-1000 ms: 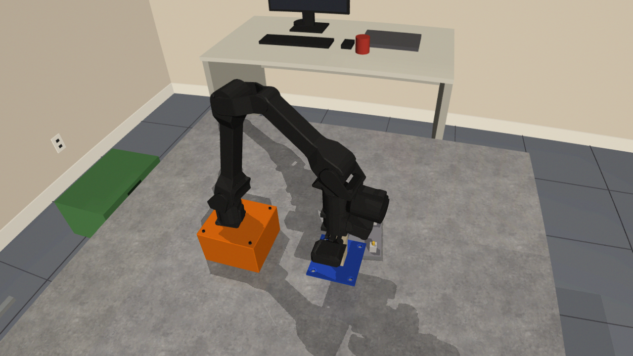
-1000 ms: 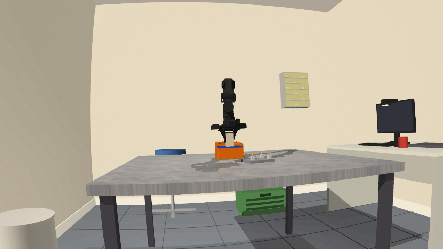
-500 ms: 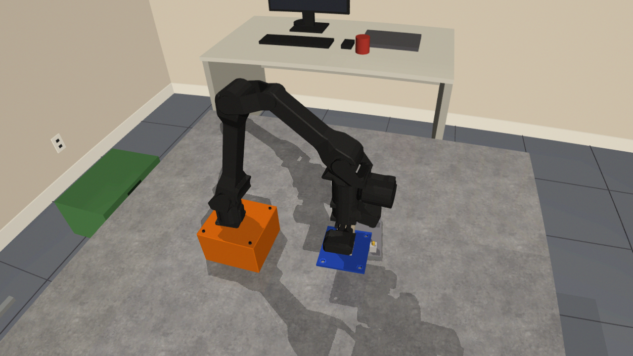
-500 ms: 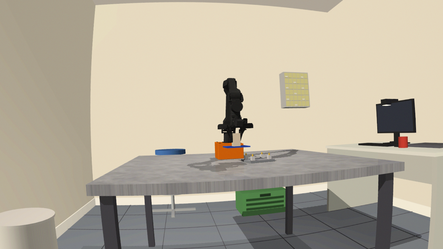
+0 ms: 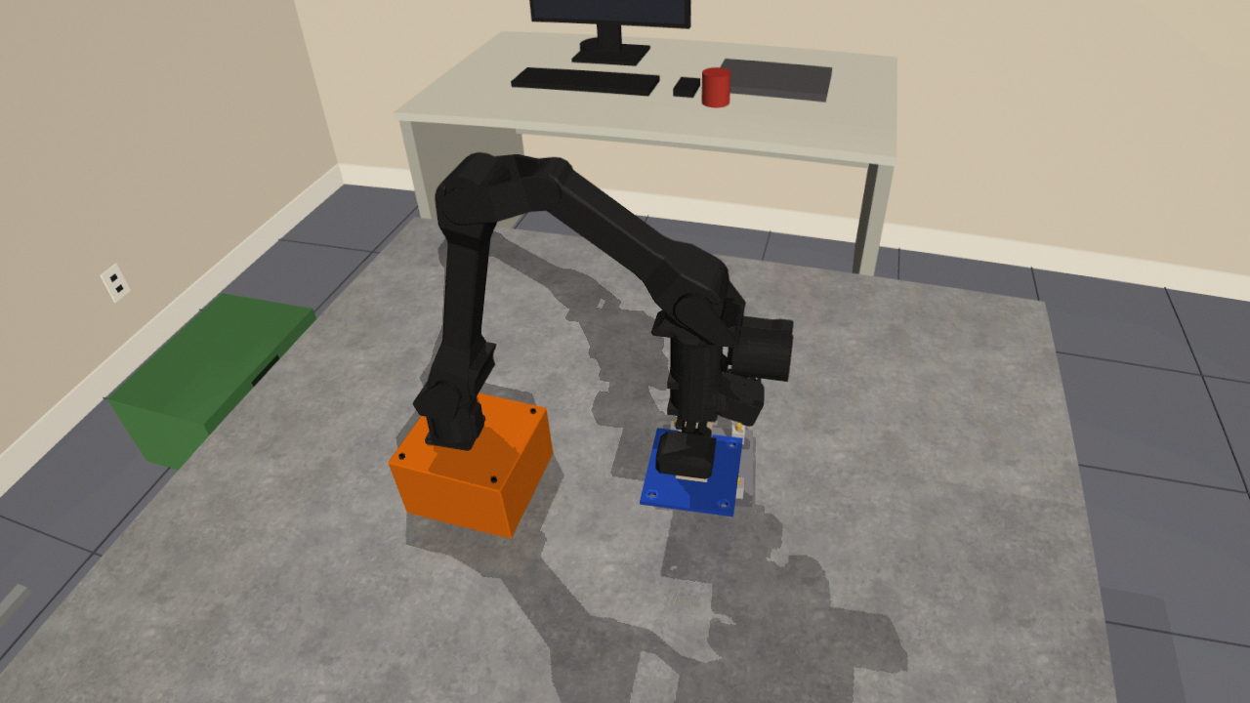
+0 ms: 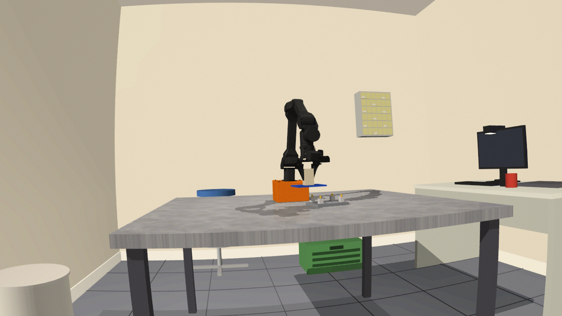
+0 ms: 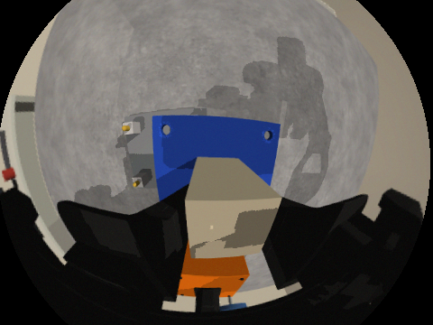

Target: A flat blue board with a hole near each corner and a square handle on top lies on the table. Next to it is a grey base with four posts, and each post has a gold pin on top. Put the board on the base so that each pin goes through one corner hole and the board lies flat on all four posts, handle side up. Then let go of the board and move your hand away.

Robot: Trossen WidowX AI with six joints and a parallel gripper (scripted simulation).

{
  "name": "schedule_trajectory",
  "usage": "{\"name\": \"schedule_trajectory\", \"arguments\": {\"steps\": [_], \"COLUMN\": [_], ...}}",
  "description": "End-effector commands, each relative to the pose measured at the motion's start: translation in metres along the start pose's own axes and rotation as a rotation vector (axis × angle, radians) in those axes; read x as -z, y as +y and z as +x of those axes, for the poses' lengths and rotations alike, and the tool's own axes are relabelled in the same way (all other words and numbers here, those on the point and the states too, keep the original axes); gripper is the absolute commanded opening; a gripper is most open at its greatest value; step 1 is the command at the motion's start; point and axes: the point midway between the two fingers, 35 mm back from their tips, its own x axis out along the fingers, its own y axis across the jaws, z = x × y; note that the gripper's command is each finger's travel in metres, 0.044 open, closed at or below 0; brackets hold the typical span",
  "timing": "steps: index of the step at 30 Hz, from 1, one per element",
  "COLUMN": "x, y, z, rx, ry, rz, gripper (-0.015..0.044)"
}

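The black hand (image 5: 686,454) (image 6: 308,176) (image 7: 219,188) is pinching the square beige handle (image 6: 308,176) (image 7: 232,227), one finger pressed to each side of it. Below the handle the blue board (image 5: 725,472) (image 6: 316,185) (image 7: 216,135) hangs in the air, handle side up and close to level. Under it, on the grey desk (image 5: 874,454) (image 6: 235,235) (image 7: 180,54), sits the grey base (image 5: 745,498) (image 6: 322,204) (image 7: 143,142) — the exterior view shows a gap between the board and the gold pins (image 6: 320,196) (image 7: 126,127) on its posts (image 6: 320,200) (image 7: 133,127). The board is not squarely over the base: in the top view two light posts show past its edge on the side away from the orange block (image 5: 472,489) (image 6: 288,192) (image 7: 216,284), and the wrist view likewise shows two posts uncovered beside it. No pin is in a corner hole. Three of the holes can be seen from the top; the fourth is hidden by the hand. The black arm (image 5: 603,218) (image 6: 291,133) stands on the orange block, arches over, and reaches down to the board. Behind, a white table (image 5: 646,122) (image 6: 471,191) carries a monitor (image 5: 611,10) (image 6: 501,149), a keyboard (image 5: 585,81) and a red cup (image 5: 716,88) (image 6: 510,180) — all well apart from the board.
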Motion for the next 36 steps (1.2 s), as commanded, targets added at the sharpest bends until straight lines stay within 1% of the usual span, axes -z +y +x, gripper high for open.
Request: {"name": "schedule_trajectory", "arguments": {"steps": [1, 28, 36], "x": [-0.003, -0.008, -0.006], "y": [0.008, 0.078, 0.077], "z": [-0.002, -0.002, -0.001], "rx": [0.004, -0.003, -0.007], "ry": [-0.004, -0.003, 0.002], "rz": [-0.006, -0.072, -0.075], "gripper": [0.0, 0.0, 0.0]}}
